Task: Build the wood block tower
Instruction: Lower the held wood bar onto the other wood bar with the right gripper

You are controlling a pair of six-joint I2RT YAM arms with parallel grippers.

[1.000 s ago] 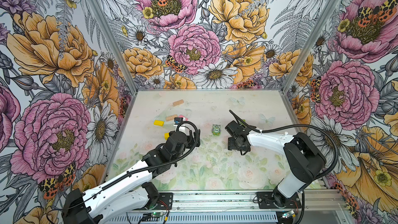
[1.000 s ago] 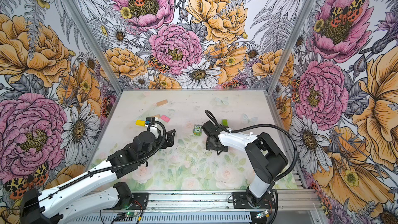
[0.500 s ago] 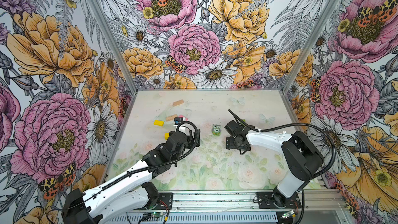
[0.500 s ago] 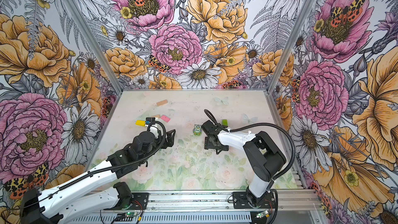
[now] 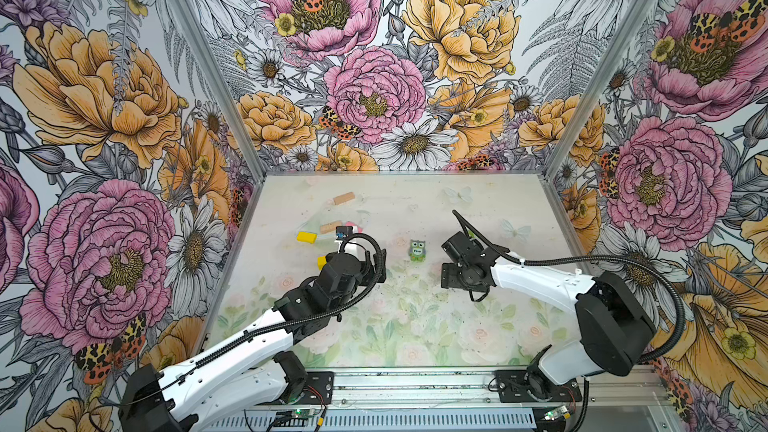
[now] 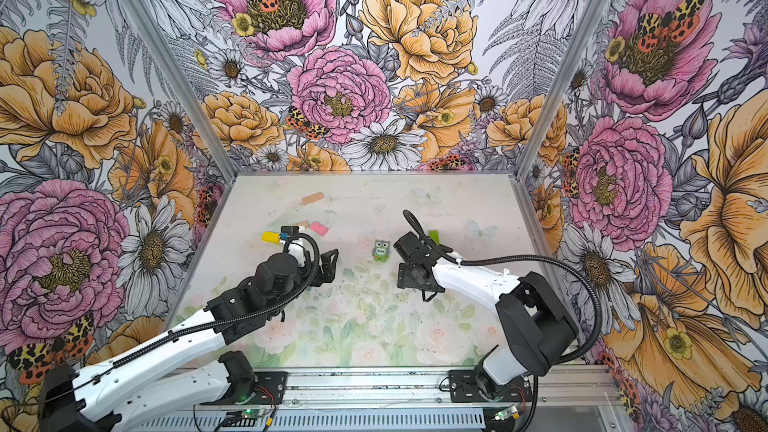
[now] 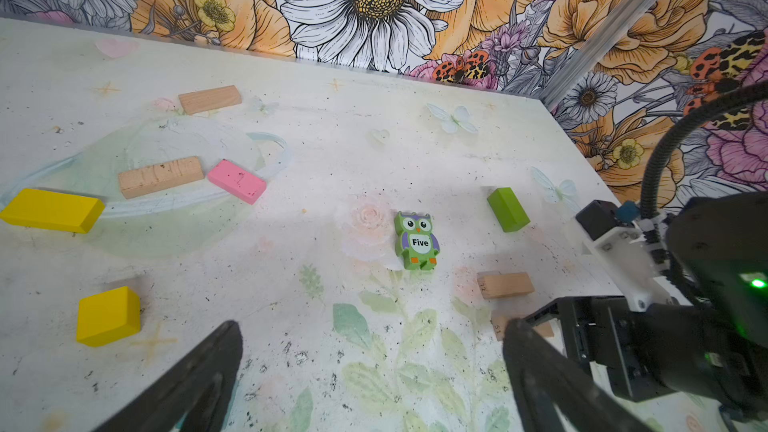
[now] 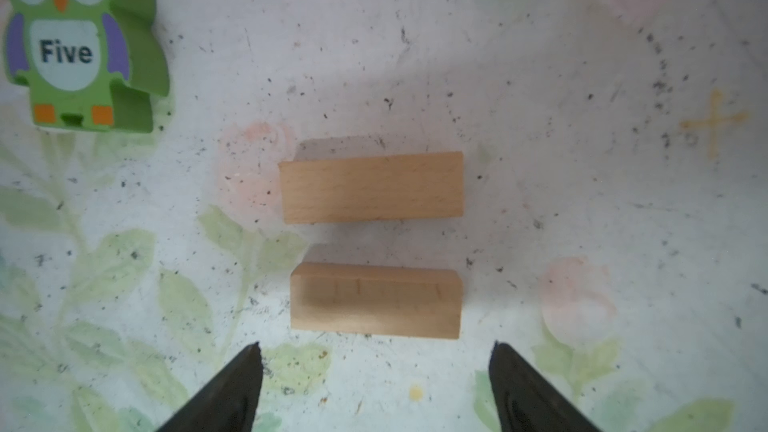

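Left arm (image 5: pixel 232 347) and right arm (image 5: pixel 540 280): glossy white link shells, matte black joint housings; ribbed black cable conduit (image 5: pixel 582 258) loops along each; tapered black jaws; green light (image 7: pixel 758 283) glows on one wrist housing; black base plates (image 5: pixel 511 386).

You're working over a pale, scuffed surface (image 5: pixel 419 326) printed with faint flowers, and every block lies flat on it. One tan bar (image 7: pixel 210 99) sits alone toward the back wall. A second tan bar (image 7: pixel 161 176) lies just beside the pink bar (image 7: pixel 237 181) — the yellow bar (image 7: pixel 52 209) and yellow cube (image 7: pixel 109 316) are near. The owl piece (image 7: pixel 417 241) lies face up mid-surface, with the lime-green bar (image 7: pixel 508 209) to its right. A third tan bar (image 8: pixel 372 187) and a fourth tan bar (image 8: pixel 375 300) lie parallel — apart.
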